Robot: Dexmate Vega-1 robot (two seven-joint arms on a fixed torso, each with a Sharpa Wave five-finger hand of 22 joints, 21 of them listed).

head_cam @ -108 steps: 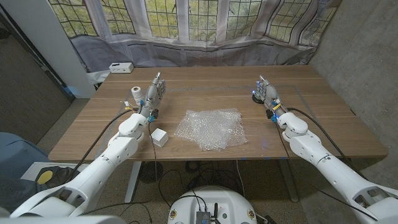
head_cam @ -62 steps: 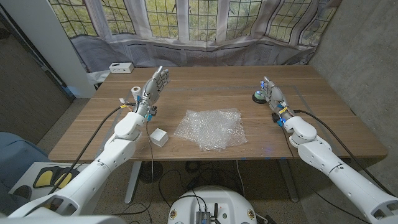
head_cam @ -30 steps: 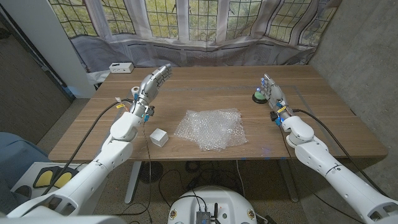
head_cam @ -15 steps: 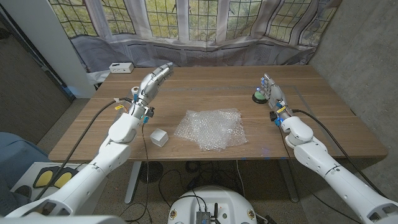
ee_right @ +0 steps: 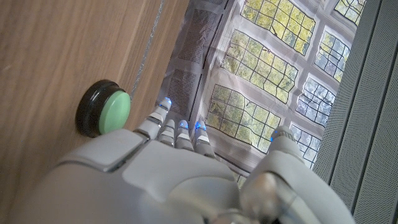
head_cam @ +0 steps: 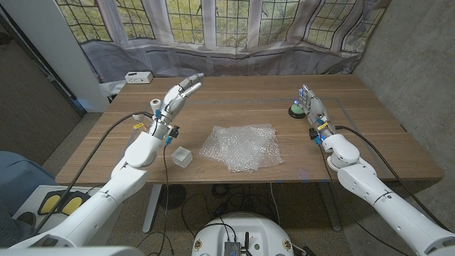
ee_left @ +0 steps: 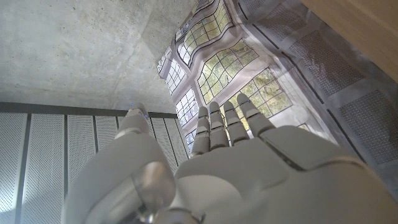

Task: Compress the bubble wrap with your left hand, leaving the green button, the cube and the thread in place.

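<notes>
A crumpled sheet of clear bubble wrap (head_cam: 242, 146) lies mid-table. The small white cube (head_cam: 182, 156) sits to its left, close to the front edge. A white thread spool (head_cam: 155, 104) stands farther back on the left. My left hand (head_cam: 178, 96) is raised above the table behind the cube, open and holding nothing, its fingers stretched out toward the wrap's far side; the left wrist view shows the hand (ee_left: 236, 162) against the window. My right hand (head_cam: 311, 108) is open beside the green button (head_cam: 295, 109); its wrist view shows the button (ee_right: 112, 111) by the fingertips (ee_right: 163, 118).
A white box (head_cam: 138, 77) sits at the table's back left corner. Curtained windows run behind the table (head_cam: 234, 96). Cables trail from both forearms. Bare wood stretches between the wrap and the button.
My left hand has risen higher above the table and swung its fingers rightward, away from the thread spool. The right hand has risen slightly; the wrap, cube and button have stayed put.
</notes>
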